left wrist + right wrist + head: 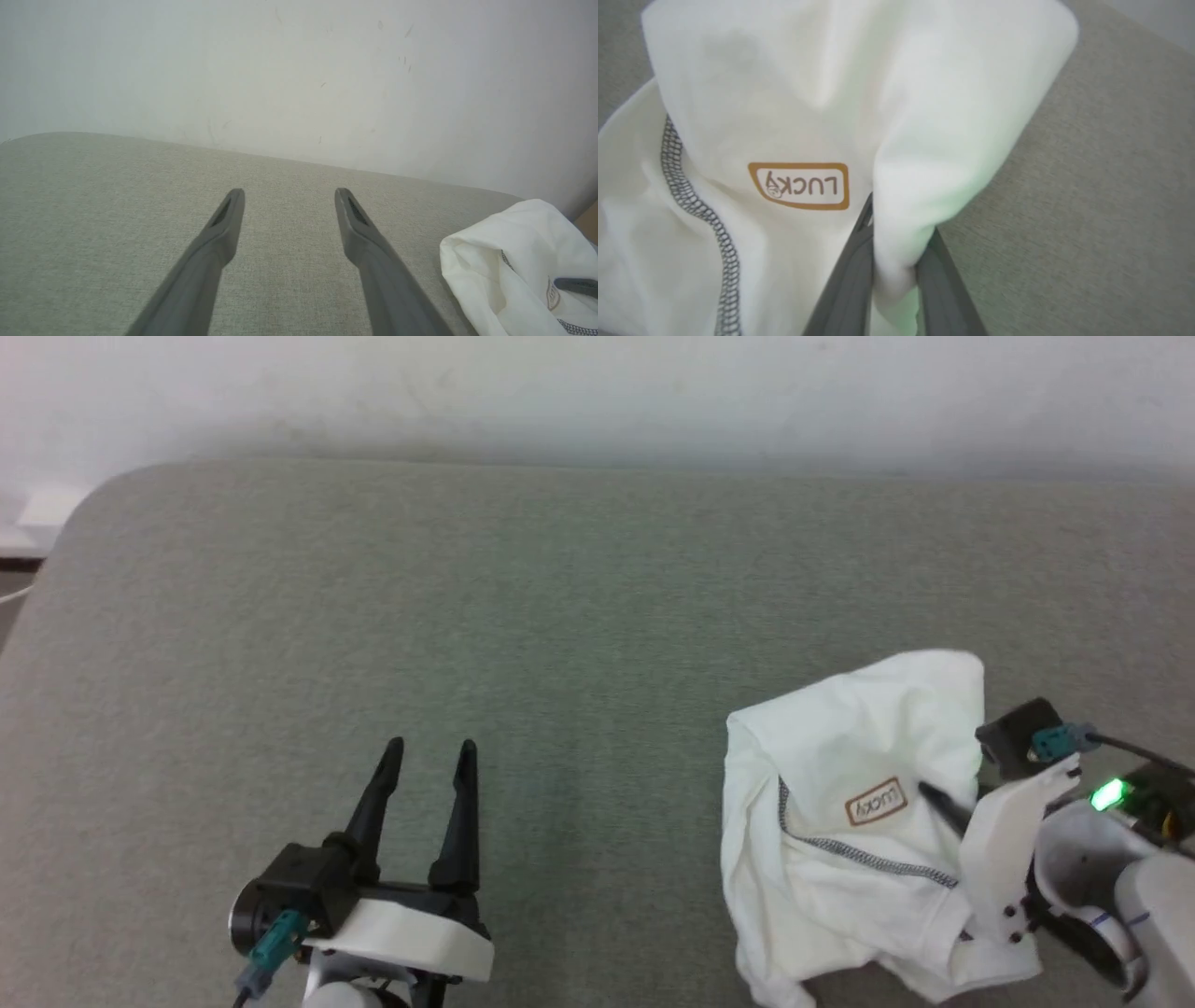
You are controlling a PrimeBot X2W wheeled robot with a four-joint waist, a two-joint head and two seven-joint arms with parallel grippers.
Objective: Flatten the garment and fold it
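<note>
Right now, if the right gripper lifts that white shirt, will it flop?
Likely floppy: the garment lies crumpled in soft folds. Probably light, as a thin fold bunches between the fingers of the right gripper. Smooth fabric may slip.

"LUCKY" on tan-framed patch (798,185), upside down, on garment (738,70).

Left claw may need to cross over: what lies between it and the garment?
Bare grey surface between left claw and garment, seen in the head view.

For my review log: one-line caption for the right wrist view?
The right gripper pinches a fold of the crumpled white shirt beside its LUCKY label, over a grey fabric surface.
</note>
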